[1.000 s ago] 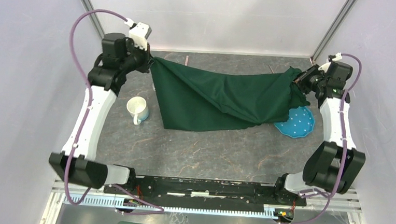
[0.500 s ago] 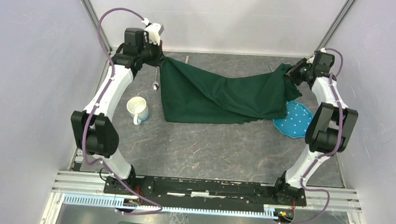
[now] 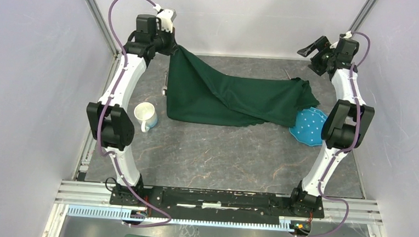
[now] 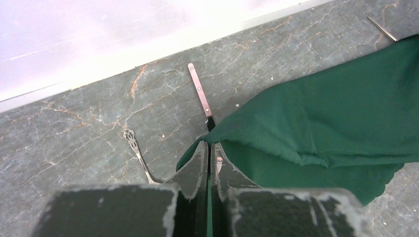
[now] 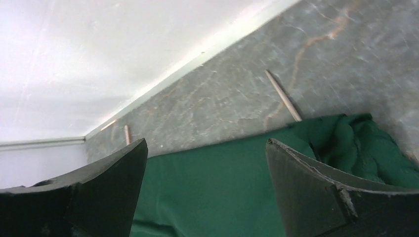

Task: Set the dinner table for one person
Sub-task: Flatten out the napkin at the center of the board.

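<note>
The dark green cloth [image 3: 236, 101] sprawls crumpled over the counter's [image 3: 221, 152] 12 o'clock half, not yet flat. Its 10 o'clock corner hangs pinched in the left fingers [image 4: 200, 163]; the right fingers [image 3: 309, 50] stand wide and empty at 2 o'clock. At 9 sits the mug [image 3: 145, 116], at 3 the blue dotted plate [image 3: 312, 127], part-covered. Judged early: nothing laid out.

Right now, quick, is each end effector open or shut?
Left end effector: closed on the dark green fabric cloth.
Right end effector: open, holding nothing.
</note>
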Controlling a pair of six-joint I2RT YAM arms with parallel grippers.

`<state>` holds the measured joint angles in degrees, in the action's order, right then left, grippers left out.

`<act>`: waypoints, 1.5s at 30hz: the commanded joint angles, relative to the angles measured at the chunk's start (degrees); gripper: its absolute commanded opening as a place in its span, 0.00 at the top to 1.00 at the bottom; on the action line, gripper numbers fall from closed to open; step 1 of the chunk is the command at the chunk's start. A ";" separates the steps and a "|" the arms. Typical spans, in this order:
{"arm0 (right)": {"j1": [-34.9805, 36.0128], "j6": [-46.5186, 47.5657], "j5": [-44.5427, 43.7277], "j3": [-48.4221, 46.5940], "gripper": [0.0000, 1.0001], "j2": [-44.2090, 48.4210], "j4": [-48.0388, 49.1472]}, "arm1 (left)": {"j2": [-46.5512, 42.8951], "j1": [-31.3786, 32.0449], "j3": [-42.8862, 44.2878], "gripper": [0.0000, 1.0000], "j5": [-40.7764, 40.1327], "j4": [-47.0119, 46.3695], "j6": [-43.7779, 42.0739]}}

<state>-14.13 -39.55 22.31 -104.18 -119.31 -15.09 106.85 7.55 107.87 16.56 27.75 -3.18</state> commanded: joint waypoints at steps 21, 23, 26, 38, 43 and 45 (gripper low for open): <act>12.73 23.65 17.37 1.10 0.06 6.60 -34.22 | 6.88 -0.42 10.66 0.98 2.77 1.17 1.38; 13.16 25.51 16.69 2.55 0.07 7.28 -36.27 | 5.55 -0.43 8.96 0.98 2.28 1.17 1.10; 13.36 27.70 13.80 3.77 0.07 7.89 -40.33 | 3.27 -0.43 5.69 0.98 1.27 0.96 0.41; 13.07 19.82 3.09 16.22 0.07 17.43 -32.27 | -3.04 -4.97 -4.46 0.98 0.22 -0.02 1.08; 11.42 20.20 0.72 17.78 0.05 17.72 -35.31 | -2.28 -6.93 -5.45 0.98 2.24 -1.95 1.86; 11.25 20.04 -1.14 18.18 0.05 18.85 -35.34 | -1.29 -7.35 -4.80 0.98 2.94 -1.99 1.70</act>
<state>-1.89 -18.46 25.23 -86.89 -103.83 -50.26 106.83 1.21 102.13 17.12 29.91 -3.01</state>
